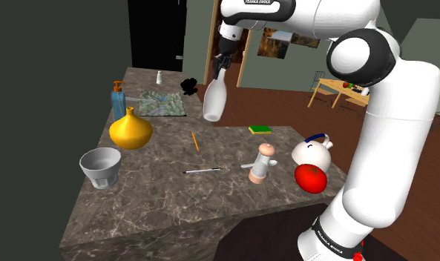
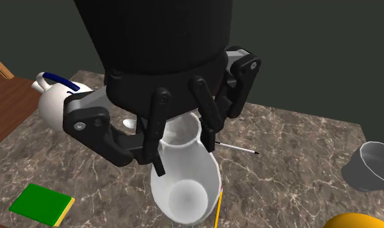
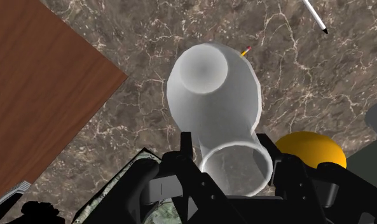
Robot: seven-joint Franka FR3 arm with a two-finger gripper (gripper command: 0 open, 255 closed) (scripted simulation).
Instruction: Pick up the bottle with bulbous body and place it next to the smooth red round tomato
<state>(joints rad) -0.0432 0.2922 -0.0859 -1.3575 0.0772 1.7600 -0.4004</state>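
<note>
A white bottle [image 1: 214, 100] with a bulbous body hangs in the air above the dark marble counter [image 1: 173, 207], tilted, its neck uppermost. My black gripper [image 1: 221, 65] is shut on that neck. In the second exterior view the bottle [image 2: 184, 181] points its round base at the camera, with the gripper [image 2: 184, 159] clasping the rim from both sides. The wrist view looks down over the bottle [image 3: 212, 83] between the gripper [image 3: 226, 159] fingers. The smooth red tomato [image 1: 311, 178] lies near the counter's edge at the shoulder view's right, well away from the bottle.
On the counter stand a yellow vase [image 1: 130, 130], a grey bowl [image 1: 101, 167], a blue soap dispenser [image 1: 118, 100], a white teapot [image 1: 312, 150] and a small grinder [image 1: 261, 163]. A green sponge [image 1: 261, 130], a pencil [image 1: 195, 141] and a pen [image 1: 203, 170] lie flat.
</note>
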